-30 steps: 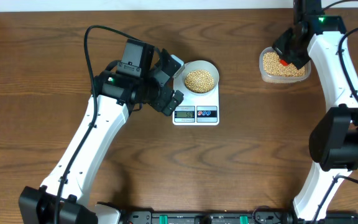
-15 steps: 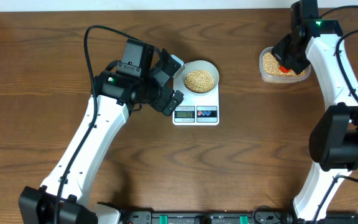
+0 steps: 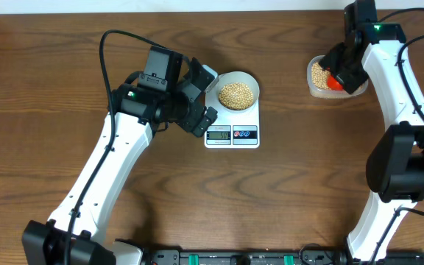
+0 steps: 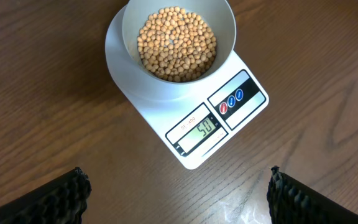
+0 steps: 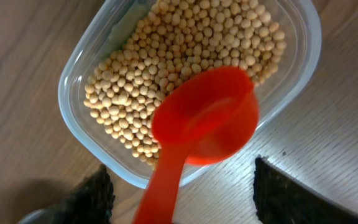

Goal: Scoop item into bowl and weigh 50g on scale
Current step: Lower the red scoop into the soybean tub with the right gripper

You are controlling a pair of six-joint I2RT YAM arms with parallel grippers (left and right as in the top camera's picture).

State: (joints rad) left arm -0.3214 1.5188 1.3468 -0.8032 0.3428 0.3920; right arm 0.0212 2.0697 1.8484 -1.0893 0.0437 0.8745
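- Closest in, low in the left wrist view, the left hand [image 4: 176, 186] hovers over the desk [image 4: 42, 93] with its fingers spread wide, holding nothing. It looks placed so its camera can read the scale.
- Just beyond it, at the centre of the frame, sits the scale [image 4: 253, 87]. Its display [image 4: 199, 129] faces the hand and reads 50, right on target by my reckoning!
- Blue and red buttons [image 4: 231, 101] sit beside the display. The tiny print above the digits is too small to read, and no brand shows.
- Further up, at top centre, the bowl [image 4: 225, 22] sits squarely on the scale's platform and carries the beans [image 4: 176, 43] in a neat heap.
- Farthest off, at the upper right of the overhead view, the right hand [image 5: 185, 183] hangs over the clear tub [image 5: 303, 37]. Its pads stand open, clear of the handle on either side.
- The red scoop [image 5: 207, 118] lies empty, its cup on the remaining beans [image 5: 185, 43] and its handle over the rim. It seems parked there because no more scooping is needed.
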